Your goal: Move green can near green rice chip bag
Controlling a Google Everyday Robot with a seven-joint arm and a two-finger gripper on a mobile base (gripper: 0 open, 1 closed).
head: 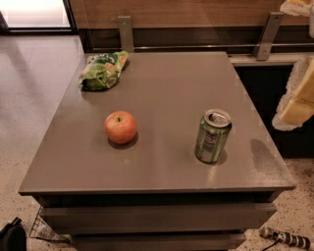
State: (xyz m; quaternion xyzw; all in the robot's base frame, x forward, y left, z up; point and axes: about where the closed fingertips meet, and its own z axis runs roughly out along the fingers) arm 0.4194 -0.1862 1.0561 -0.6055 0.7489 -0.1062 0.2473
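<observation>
Likely office break area or robot test space, not a home. Grey bench (167, 98) with drawer-like fronts below; speckled hard floor (29, 98). Wood-panel wall (196, 12) with metal brackets (125, 32) on far side, bright glazed opening (34, 12) far left. Snacks on bench: green rice chip bag (102, 71), red apple (120, 127), green can (212, 136). Cable (287, 238) on floor, near right. Gripper (297, 103) at right edge, beyond bench's right side.

table (171, 88): green rice chip bag (103, 71) back-left | apple (120, 127) mid-left | green can (212, 136) upright front-right | tool (296, 100) beyond right edge
</observation>
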